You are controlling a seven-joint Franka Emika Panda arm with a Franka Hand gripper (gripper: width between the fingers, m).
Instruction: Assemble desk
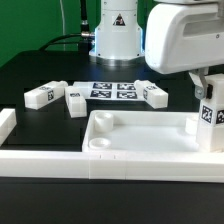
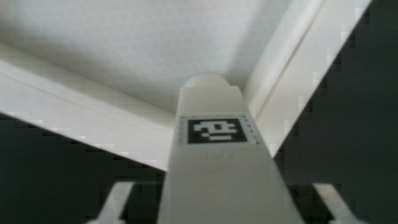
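At one corner of the tabletop (image 1: 150,137), a leg (image 1: 210,118) stands between jaws of the gripper (image 2: 219,203), hold uncertain; three loose legs (image 1: 45,95) remain behind it.

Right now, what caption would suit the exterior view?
Gripper straddles an upright tagged leg at the tabletop's end on the exterior view's right; three loose legs lie behind, beside the marker board.

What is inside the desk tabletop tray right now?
The tabletop looks bare inside, with one round socket at each corner on the exterior view's left. An upright tagged leg covers the opposite end, so that corner cannot be seen.
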